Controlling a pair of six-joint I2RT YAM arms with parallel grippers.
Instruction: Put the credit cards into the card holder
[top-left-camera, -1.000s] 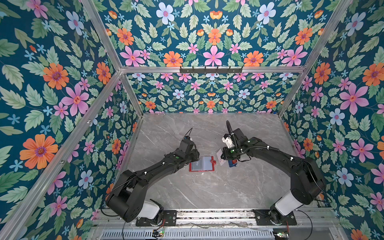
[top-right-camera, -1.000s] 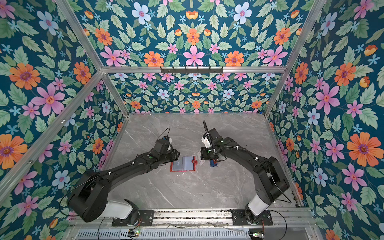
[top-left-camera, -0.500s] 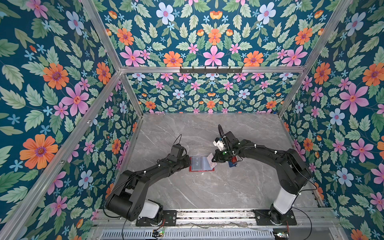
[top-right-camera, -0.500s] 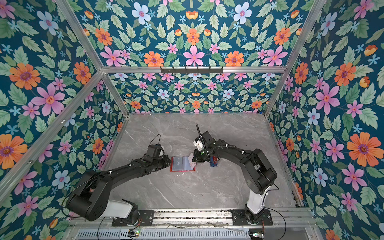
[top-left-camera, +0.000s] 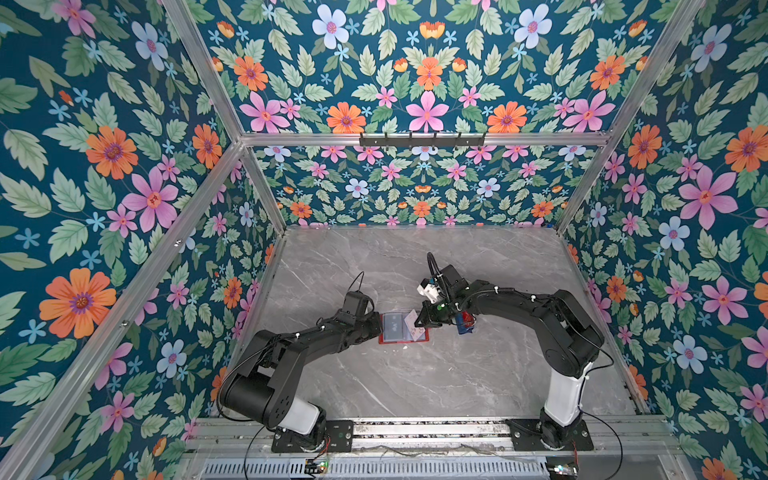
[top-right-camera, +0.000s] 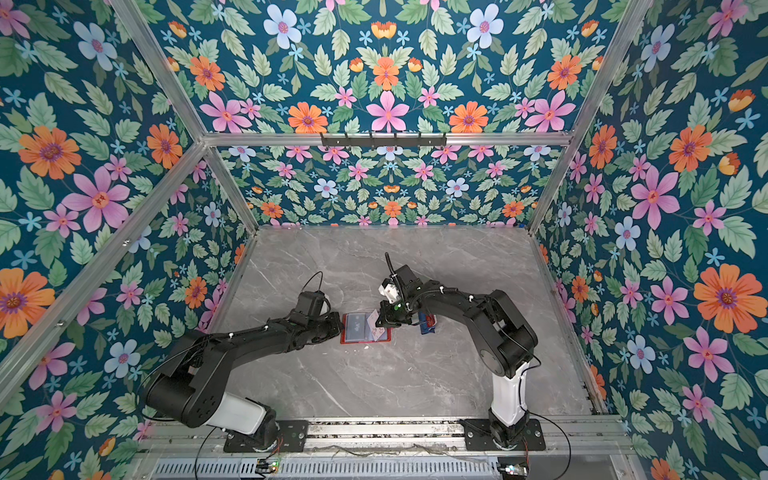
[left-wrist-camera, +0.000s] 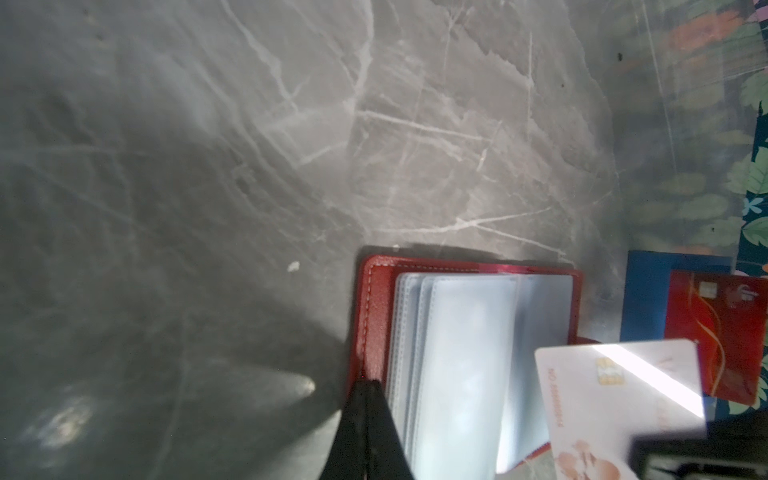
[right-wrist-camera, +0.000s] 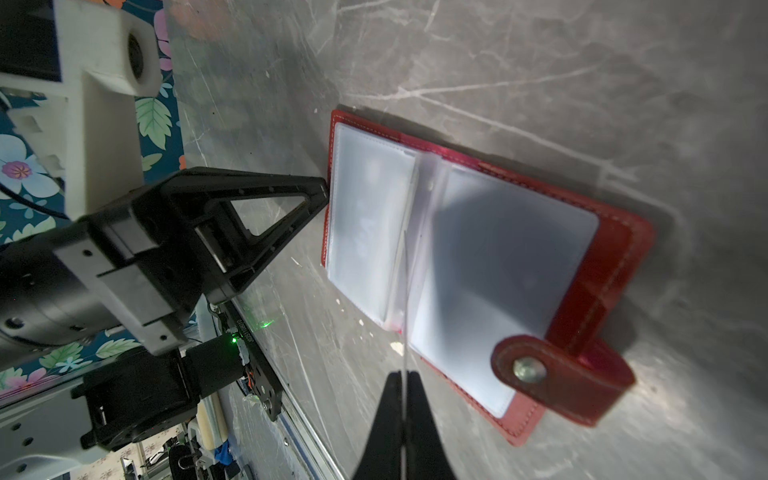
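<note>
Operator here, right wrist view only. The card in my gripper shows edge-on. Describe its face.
Observer: The left wrist view shows it. The right gripper is shut on a pale card with a chip and a peach flower print.
Operator: Find me the other card.
Observer: A red card lies chip side up in a blue tray, seen in the left wrist view.
Operator: Locate that tray relative to the card holder.
Observer: In a top view the blue tray sits just right of the open card holder, apart from it.
</note>
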